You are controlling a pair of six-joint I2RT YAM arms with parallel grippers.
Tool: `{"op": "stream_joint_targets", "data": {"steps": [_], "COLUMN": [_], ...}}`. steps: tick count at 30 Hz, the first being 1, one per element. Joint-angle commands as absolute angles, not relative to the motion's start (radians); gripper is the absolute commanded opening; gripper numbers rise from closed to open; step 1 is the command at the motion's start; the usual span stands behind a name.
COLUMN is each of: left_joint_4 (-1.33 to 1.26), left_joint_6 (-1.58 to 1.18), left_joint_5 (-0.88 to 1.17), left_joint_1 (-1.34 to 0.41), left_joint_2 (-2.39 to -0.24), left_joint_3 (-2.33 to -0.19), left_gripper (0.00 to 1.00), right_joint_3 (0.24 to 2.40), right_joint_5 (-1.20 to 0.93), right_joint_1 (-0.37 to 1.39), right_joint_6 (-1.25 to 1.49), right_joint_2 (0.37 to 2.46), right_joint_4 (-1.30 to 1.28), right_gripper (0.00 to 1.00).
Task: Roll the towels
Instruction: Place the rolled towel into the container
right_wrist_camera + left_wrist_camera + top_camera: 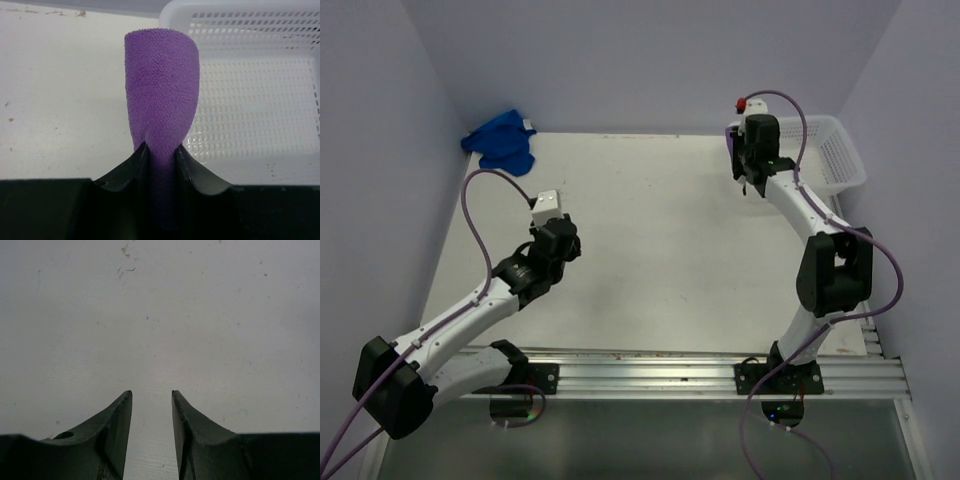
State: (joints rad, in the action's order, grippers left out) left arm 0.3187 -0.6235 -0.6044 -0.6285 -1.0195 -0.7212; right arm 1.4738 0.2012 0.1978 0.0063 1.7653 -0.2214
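- We see a white mesh basket (842, 152) at the far right corner of the table (660, 250); in the right wrist view its near left corner lies behind the purple towel (161, 85)
- The blue towel (500, 141) lies crumpled at the far left corner, against the walls (380, 150), well apart from both arms
- Nothing lies between the left arm and the blue towel
- The right pincer (161, 145) is clamped on the purple towel; the cloth stands up out of the jaws in a rolled, rounded shape, clear of the table, just beside the basket
- The left pincer (151, 392) stands partly open with nothing between its fingers (120, 420); it holds nothing; under it we see only bare table
- The middle of the table is free; walls close in on the left, far and right sides
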Motion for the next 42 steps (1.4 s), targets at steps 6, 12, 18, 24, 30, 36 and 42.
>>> {"op": "stream_joint_targets", "data": {"steps": [6,12,18,24,30,36,42], "left_joint_4": [0.282,0.304,0.316,0.330,0.324,0.313,0.313], "left_joint_6": [-0.595,-0.594,-0.578,-0.586,-0.586,-0.580,-0.569], "left_joint_5": [-0.641,-0.693,-0.722,-0.747,-0.727,-0.712,-0.684], "left_joint_1": [-0.620,-0.621,-0.621,-0.621,-0.621,-0.621,-0.621], "left_joint_2": [-1.034,-1.023,-1.048,-1.118,-1.157,-1.177,-1.201], "left_joint_3": [-0.724,-0.726,-0.736,-0.764,-0.785,-0.790,-0.799], "left_gripper": [0.41,0.41,0.41,0.41,0.41,0.41,0.41], "right_joint_3": [1.431,1.407,1.497,1.555,1.625,1.761,1.828], "right_joint_5": [0.273,0.295,0.245,0.222,0.206,0.184,0.233], "right_joint_1": [0.129,0.071,0.023,0.011,0.011,0.011,0.011], "right_joint_6": [-0.058,-0.063,-0.054,-0.020,-0.008,-0.011,-0.009], "right_joint_2": [1.799,1.900,2.032,2.115,2.141,2.230,2.281], "right_joint_4": [0.072,0.221,0.236,0.172,0.003,-0.155,-0.225], "right_gripper": [0.00,0.00,0.00,0.00,0.00,0.01,0.19]}}
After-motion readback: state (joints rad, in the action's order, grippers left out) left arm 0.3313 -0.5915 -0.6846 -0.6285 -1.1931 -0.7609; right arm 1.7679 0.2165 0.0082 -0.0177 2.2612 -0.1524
